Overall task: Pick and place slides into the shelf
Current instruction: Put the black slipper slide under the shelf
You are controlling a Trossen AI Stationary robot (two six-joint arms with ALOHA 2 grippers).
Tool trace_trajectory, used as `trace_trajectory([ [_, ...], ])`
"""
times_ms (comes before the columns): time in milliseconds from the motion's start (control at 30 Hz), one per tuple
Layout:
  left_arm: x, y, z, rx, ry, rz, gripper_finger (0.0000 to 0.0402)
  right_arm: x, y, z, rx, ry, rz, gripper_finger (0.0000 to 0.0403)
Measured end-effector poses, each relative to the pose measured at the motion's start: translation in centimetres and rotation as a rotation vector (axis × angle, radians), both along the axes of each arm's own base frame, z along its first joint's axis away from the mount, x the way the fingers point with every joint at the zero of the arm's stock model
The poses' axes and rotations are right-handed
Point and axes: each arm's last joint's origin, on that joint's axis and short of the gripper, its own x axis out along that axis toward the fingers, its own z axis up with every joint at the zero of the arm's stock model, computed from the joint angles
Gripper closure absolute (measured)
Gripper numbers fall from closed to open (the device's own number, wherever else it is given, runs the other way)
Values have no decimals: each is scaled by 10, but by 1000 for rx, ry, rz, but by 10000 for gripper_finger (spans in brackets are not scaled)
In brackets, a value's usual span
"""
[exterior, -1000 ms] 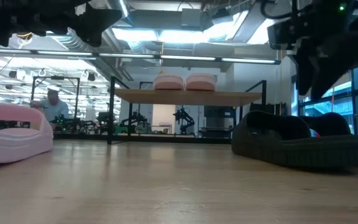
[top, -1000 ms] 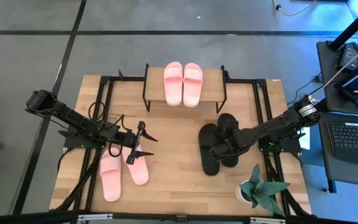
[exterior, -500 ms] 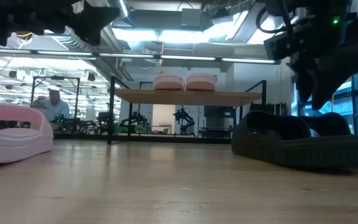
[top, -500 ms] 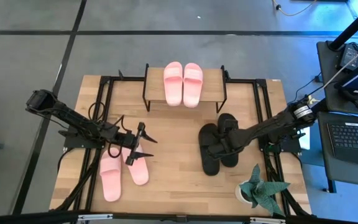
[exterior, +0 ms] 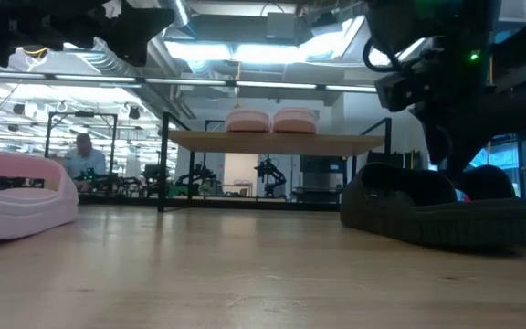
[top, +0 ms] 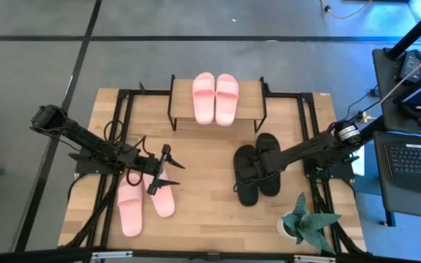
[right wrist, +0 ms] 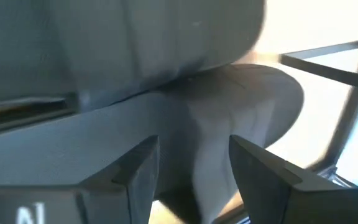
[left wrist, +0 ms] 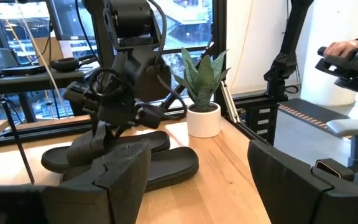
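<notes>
The shelf stands at the table's far middle with two pink slides resting sole-down on its top board. Two more pink slides lie flat at the near left. My left gripper hovers open and level well above them, pointing toward the table's right. Two black slides lie side by side at the right, sole-down. My right gripper stands open, slanting down over them; in the right wrist view its fingers flank the dark strap of one black slide. My right gripper comes at a black slide's strap from above, slanting in from the table's right. The slide lies flat on the table. Whether the fingers touch the strap, I cannot tell.
A potted plant stands at the near right corner, close to the black slides. Black frame rails run along both sides of the table. Beyond the table a person sits far off, and a hand shows at the right.
My right gripper has come down and moved toward the table's left over the black slides, tipping a little steeper. The slides have stayed where they were.
</notes>
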Motion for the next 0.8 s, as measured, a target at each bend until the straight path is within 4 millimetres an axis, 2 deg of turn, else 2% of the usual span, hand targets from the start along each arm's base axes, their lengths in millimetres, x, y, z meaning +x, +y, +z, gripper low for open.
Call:
trace_trajectory([
  [233,0,0,0,1,3,0,140,-2,-7,-6,-47,10,-25,207],
  [533,0,0,-1,3,6,0,140,-28,-18,-38,-128,96,-53,209],
  [667,0,0,-1,3,5,1,140,-31,-19,-40,-139,100,-59,233],
  [800,0,0,-1,6,5,5,140,-30,-19,-38,-147,95,-54,281],
])
